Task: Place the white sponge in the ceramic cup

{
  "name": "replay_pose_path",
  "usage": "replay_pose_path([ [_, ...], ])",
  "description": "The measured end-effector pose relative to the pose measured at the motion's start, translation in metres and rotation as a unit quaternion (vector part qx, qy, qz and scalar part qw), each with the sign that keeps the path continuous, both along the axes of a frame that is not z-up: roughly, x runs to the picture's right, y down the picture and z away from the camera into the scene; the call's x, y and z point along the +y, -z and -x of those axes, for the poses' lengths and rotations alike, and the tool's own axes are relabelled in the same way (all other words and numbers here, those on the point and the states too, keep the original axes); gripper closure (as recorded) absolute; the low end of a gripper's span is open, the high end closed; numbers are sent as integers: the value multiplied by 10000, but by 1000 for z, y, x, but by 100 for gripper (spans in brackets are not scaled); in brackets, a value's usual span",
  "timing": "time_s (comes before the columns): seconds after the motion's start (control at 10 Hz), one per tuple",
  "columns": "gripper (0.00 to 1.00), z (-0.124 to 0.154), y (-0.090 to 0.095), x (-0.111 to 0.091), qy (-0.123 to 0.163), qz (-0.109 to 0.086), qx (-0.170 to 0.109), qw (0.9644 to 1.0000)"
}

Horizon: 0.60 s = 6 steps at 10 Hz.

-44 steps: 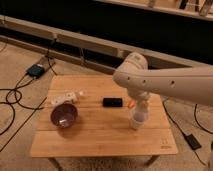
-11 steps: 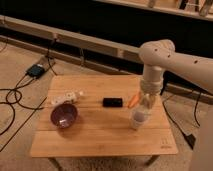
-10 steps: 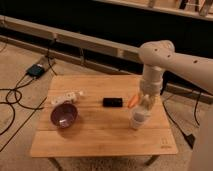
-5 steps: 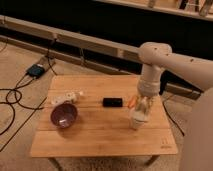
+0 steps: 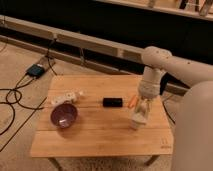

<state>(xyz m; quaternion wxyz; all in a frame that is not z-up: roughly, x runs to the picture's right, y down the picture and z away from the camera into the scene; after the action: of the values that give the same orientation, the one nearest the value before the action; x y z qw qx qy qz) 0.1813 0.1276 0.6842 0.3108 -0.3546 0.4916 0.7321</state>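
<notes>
Moved down a little with end effector (image 5: 142, 107), now right above ceramic cup (image 5: 137, 122), covering its rim; cannot tell whether open or closed.

— Where is the gripper (image 5: 142, 107)?
— Low over the ceramic cup (image 5: 138, 121), covering its rim, so the cup's inside is hidden.
— And the white sponge?
— I cannot make it out. The arm (image 5: 190, 75) runs off the right edge, and an orange thing (image 5: 131, 101) is partly hidden behind the gripper.
</notes>
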Motion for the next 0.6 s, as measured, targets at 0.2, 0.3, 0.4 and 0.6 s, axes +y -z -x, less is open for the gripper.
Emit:
replay_pose_path([
  [0.2, 100, -1, -5, 0, -268, -71, 85, 9996],
  [0.3, 100, -2, -5, -1, -570, -120, 167, 9982],
  [0.4, 100, -2, -5, -2, -758, -148, 180, 9968],
  [0.6, 100, 0, 0, -4, -1250, -225, 137, 9918],
])
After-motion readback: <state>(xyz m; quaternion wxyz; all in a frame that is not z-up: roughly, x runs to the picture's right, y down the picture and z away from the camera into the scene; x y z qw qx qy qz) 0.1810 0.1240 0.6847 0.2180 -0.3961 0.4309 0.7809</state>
